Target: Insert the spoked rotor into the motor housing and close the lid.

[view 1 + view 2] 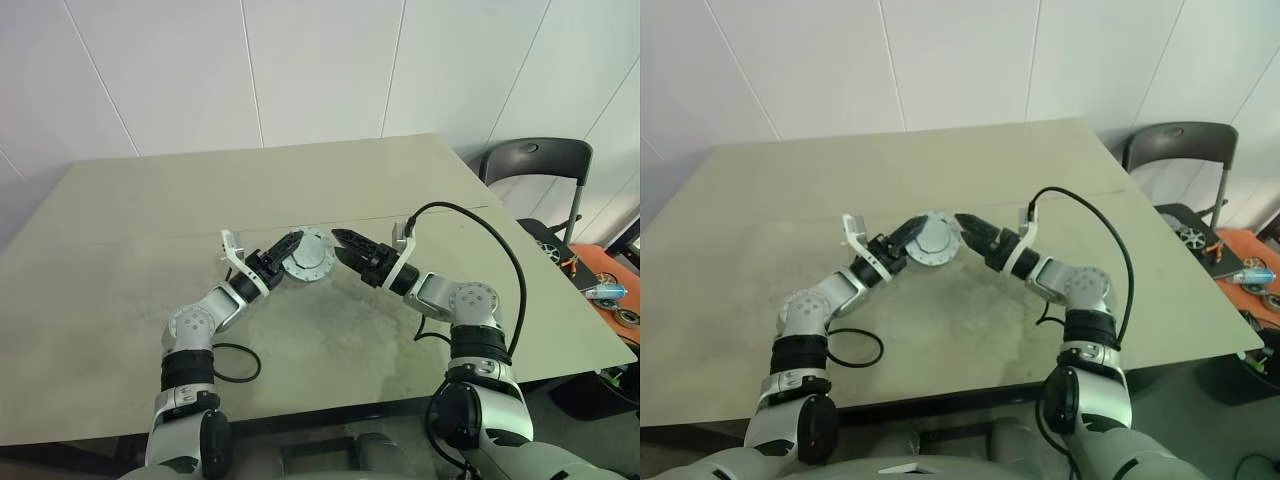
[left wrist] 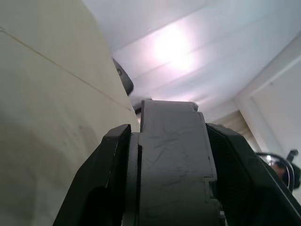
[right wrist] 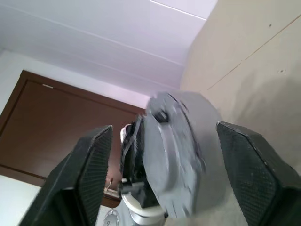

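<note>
The left gripper (image 1: 283,254) had its two black fingers (image 2: 101,188) pinched on the edges of a grey round assembly, the lid (image 1: 308,257) with its flat face turned toward the camera in the head views; in the left wrist view that grey body sat clamped edge-on between the fingers, touching both. The right gripper (image 1: 343,243) pointed at the lid from the opposite side with its fingers (image 3: 256,165) spread wide; in the right wrist view the disc hung between them without touching either pad. Whether the housing was behind the lid could not be told from these views, and the rotor could not be made out. The lid was held up off the table (image 1: 120,290), over its middle and a little toward the far edge, just in front of a thin seam running across the top. Both arms reached in from the near edge and met there, forearms angled toward each other. A black cable (image 1: 500,250) looped from the right wrist back over the arm. Beyond the table's right far corner stood a black chair (image 1: 535,165), and past the right edge lay an orange surface (image 1: 600,265) with small items on it.
</note>
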You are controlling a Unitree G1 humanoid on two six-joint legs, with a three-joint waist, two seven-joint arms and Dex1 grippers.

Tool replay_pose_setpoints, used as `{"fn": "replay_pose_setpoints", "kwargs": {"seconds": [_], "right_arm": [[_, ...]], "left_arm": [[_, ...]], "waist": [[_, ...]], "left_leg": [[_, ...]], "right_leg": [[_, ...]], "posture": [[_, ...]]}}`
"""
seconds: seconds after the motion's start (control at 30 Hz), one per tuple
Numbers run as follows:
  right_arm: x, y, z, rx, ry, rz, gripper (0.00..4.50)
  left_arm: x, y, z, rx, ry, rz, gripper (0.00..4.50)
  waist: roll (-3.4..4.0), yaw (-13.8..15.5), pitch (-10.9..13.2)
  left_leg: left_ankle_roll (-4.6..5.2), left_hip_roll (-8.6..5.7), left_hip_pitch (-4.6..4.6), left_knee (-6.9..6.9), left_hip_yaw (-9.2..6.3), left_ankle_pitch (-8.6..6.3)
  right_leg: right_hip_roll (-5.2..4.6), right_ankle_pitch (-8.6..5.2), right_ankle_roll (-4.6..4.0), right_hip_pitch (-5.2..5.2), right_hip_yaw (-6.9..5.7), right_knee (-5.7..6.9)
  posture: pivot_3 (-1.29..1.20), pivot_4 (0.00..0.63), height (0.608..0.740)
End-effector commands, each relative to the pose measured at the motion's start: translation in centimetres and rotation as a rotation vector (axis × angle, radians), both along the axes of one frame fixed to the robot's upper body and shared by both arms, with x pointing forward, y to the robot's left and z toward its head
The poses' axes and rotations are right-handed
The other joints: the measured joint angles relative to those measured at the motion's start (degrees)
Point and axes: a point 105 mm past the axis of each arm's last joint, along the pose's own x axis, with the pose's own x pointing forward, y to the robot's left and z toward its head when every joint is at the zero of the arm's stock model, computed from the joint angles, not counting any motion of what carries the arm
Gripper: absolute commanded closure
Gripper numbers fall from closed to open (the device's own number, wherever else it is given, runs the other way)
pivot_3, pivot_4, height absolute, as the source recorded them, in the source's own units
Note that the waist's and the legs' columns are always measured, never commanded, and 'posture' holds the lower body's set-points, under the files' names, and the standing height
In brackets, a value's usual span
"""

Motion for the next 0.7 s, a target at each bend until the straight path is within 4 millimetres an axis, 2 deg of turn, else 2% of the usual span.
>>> {"fn": "replay_pose_setpoints", "kwargs": {"seconds": [0.03, 0.1, 0.17, 0.23, 0.33, 0.47, 0.7], "right_arm": [[0.2, 0.4, 1.1, 0.014, -0.038, 0.008, 0.96], [0.3, 0.4, 1.1, 0.014, -0.04, 0.007, 0.96], [0.2, 0.4, 1.0, 0.014, -0.041, 0.007, 0.96], [0.1, 0.5, 1.0, 0.01, -0.044, 0.01, 0.96], [0.0, 0.5, 0.9, 0.005, -0.047, 0.012, 0.96], [-0.9, 0.8, 1.9, 0.023, -0.11, 0.056, 0.96], [-1.5, 1.0, 2.6, 0.042, -0.148, 0.093, 0.96]], "left_arm": [[0.7, 0.2, 3.0, -0.035, -0.107, 0.03, 1.96], [1.3, 0.7, 2.9, -0.028, -0.101, 0.086, 1.96], [2.6, 2.4, 2.7, -0.005, -0.088, 0.212, 1.96], [4.1, 5.2, 2.1, 0.044, -0.053, 0.394, 1.96], [5.0, 7.2, 1.5, 0.092, -0.026, 0.525, 1.96], [5.6, 11.2, -1.0, 0.247, 0.057, 0.728, 1.96], [5.3, 13.4, -1.8, 0.221, 0.072, 0.818, 1.96]], "waist": [[0.0, 0.2, 0.0], [0.0, 0.4, 0.0], [0.0, 0.5, 0.0], [0.0, 0.5, 0.0], [0.0, 0.3, 0.0], [-0.01, 0.5, 0.0], [-0.06, 0.5, 0.0]], "left_leg": [[0.0, 0.0, -0.05, 0.01, 0.0, 0.0], [0.0, -0.01, -0.21, 0.09, 0.0, 0.0], [-0.01, -0.02, -0.39, 0.17, -0.01, 0.01], [-0.02, -0.02, -0.4, 0.19, -0.02, 0.01], [-0.02, -0.01, -0.39, 0.18, -0.01, 0.01], [-0.03, -0.01, -0.47, 0.11, -0.02, 0.02], [-0.03, -0.07, -0.6, 0.21, -0.03, 0.02]], "right_leg": [[-0.01, 0.0, -0.01, -0.03, 0.0, -0.01], [-0.02, 0.02, -0.02, -0.15, 0.0, -0.01], [-0.03, 0.15, -0.21, -0.3, 0.0, 0.01], [-0.02, 0.17, -0.25, -0.32, 0.0, 0.02], [0.0, 0.19, -0.28, -0.33, 0.0, 0.02], [0.0, 0.2, -0.28, -0.43, -0.01, 0.0], [-0.08, 0.21, -0.26, -0.49, -0.02, 0.02]], "posture": [[0.0, 0.0, 0.74], [0.0, 0.0, 0.74], [0.0, 0.0, 0.74], [0.0, 0.0, 0.74], [0.0, 0.0, 0.74], [0.0, 0.0, 0.74], [0.0, 0.0, 0.74]]}}
